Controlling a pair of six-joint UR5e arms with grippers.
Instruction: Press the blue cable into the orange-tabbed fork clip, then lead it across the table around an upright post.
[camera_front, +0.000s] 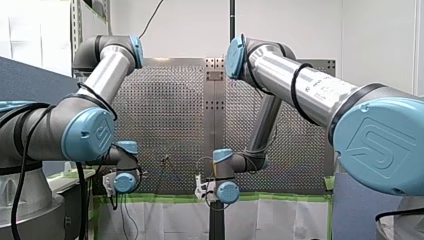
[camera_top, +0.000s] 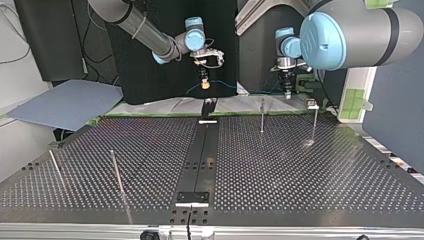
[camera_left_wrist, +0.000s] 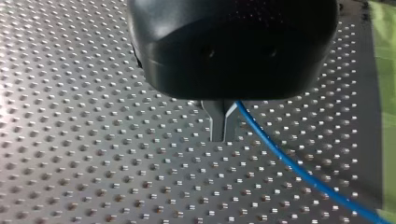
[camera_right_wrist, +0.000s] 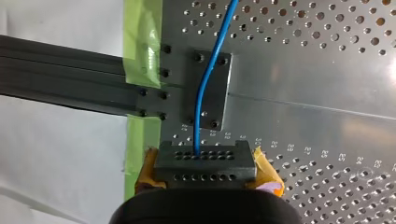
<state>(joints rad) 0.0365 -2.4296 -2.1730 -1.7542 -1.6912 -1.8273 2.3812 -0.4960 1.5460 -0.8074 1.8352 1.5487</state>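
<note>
My right gripper (camera_right_wrist: 205, 161) has its yellow-padded fingers closed on the blue cable (camera_right_wrist: 206, 79), which runs out from them over a dark screwed plate (camera_right_wrist: 222, 93) beside the green tape (camera_right_wrist: 142, 37) at the table's edge. My left gripper (camera_left_wrist: 220, 137) shows its 2 metal fingers drawn narrow, with the cable leaving right beside them, so it looks pinched there too, though the contact itself is hidden under the housing. Holding the line at 2 places seems sensible: 1 grip can steer a stretch down into a clip while the other keeps it taut and feeds slack. In the top view both grippers hang over the arms' edge of the perforated table (camera_top: 300, 170), apart from each other, with bits of the cable showing between them and none of it laid across the table. I cannot pick out the orange-tabbed fork clip for sure; a dark fixture (camera_top: 209, 108) stands below my right gripper at the end of the middle strip and may be it, so the pressing-in looks not yet done. 4 thin uprights stand on the table: a first post (camera_top: 262, 116) and a second post (camera_top: 315, 124) close under my left gripper, and a third post (camera_top: 117, 172) and a fourth post (camera_top: 55, 167) well away at the top view's left. The 2 close ones could snag the cable or my left gripper's fingers on the way across
</note>
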